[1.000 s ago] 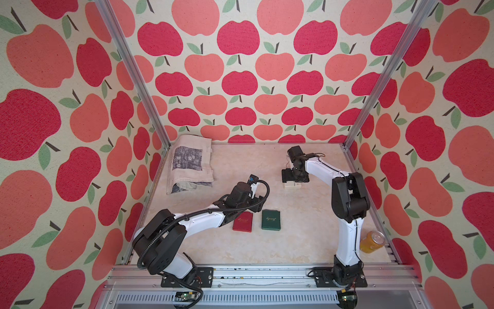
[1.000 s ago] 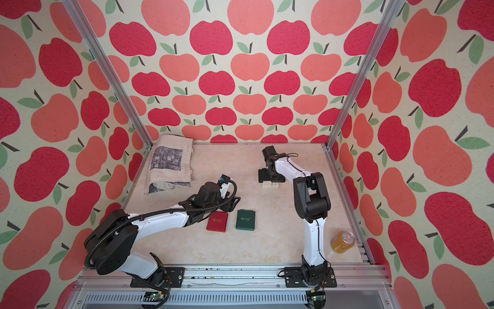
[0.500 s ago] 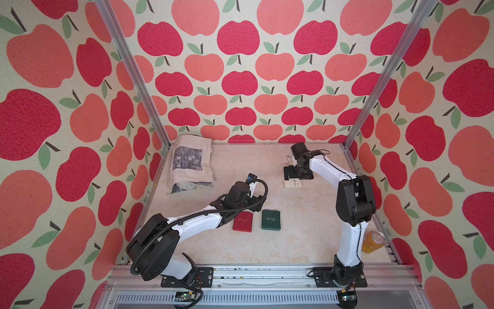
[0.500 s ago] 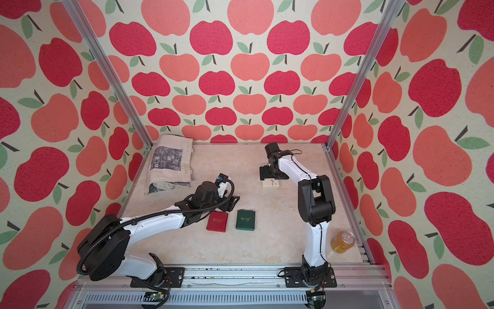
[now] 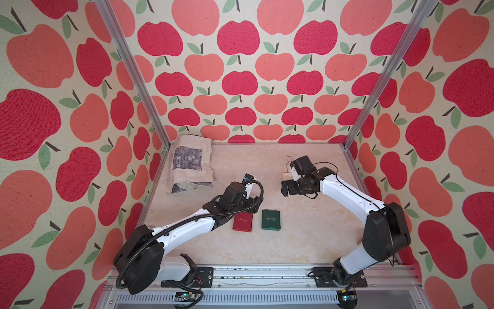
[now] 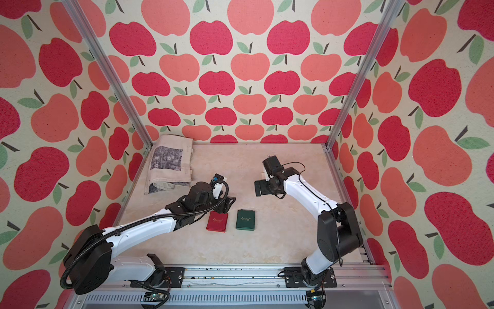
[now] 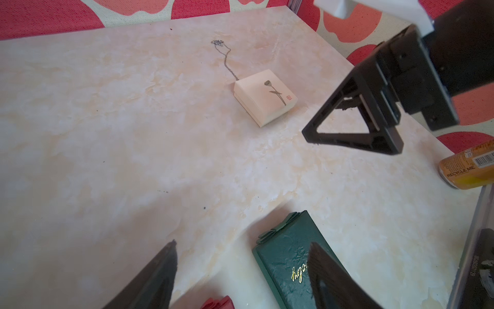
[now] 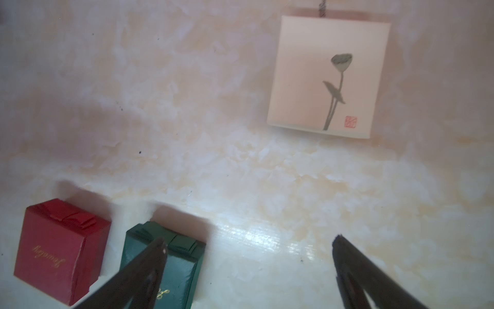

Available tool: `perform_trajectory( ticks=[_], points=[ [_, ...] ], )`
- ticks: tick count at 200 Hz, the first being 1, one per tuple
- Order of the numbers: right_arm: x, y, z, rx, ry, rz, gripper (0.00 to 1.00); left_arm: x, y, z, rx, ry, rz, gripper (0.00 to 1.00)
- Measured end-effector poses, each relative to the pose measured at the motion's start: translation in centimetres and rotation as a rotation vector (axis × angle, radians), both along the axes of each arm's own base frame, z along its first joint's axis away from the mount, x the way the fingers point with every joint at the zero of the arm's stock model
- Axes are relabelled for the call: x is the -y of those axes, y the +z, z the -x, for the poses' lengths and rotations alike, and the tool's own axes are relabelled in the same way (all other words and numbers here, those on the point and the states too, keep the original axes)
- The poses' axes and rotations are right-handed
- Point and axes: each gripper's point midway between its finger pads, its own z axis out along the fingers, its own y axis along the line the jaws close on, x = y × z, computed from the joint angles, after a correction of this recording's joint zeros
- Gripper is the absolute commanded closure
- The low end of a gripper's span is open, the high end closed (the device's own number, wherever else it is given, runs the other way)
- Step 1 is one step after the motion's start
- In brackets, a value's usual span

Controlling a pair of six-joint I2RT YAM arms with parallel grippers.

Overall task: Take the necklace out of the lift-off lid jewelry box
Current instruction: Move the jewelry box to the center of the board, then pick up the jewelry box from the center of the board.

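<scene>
The white lift-off lid jewelry box (image 7: 264, 97) (image 8: 327, 77) stands shut, with a flower drawn on its lid. In a top view the box (image 5: 286, 175) is partly hidden behind my right wrist. The thin silver necklace (image 7: 226, 57) (image 5: 288, 160) lies on the table beyond the box. One end meets the box's far edge; whether it runs under the lid I cannot tell. My right gripper (image 5: 284, 188) (image 8: 247, 240) hangs open and empty in front of the box. My left gripper (image 5: 252, 202) (image 7: 242, 243) is open above the back of the red box.
A red box (image 5: 242, 222) (image 8: 60, 248) and a green box (image 5: 271, 220) (image 7: 291, 264) sit side by side mid-table. A folded cloth (image 5: 189, 163) lies at the back left. An orange can (image 7: 467, 168) lies by the right edge. One right finger (image 7: 347, 140) hangs in the left wrist view.
My right gripper has pulled back from the white box toward the front and opened wider, rising. My left gripper opened a little and barely shifted.
</scene>
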Motion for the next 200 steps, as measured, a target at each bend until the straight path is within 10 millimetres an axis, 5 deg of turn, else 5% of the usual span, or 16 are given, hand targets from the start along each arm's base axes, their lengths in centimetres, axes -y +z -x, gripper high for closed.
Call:
perform_trajectory(
  ticks=[36, 79, 200],
  points=[
    [-3.1, -0.8, 5.1, -0.013, 0.062, -0.041, 0.01, -1.6, 0.0, 1.3, -0.008, 0.02, 0.002, 0.2],
    [-5.2, -2.3, 8.2, -0.037, 0.068, -0.028, 0.01, -3.0, -0.7, 2.0, -0.011, 0.046, -0.003, 0.18],
    [-7.8, -4.9, 9.8, -0.031, 0.01, 0.066, 0.01, -4.7, 0.1, 3.3, 0.022, 0.055, 0.03, 0.14]
  ],
)
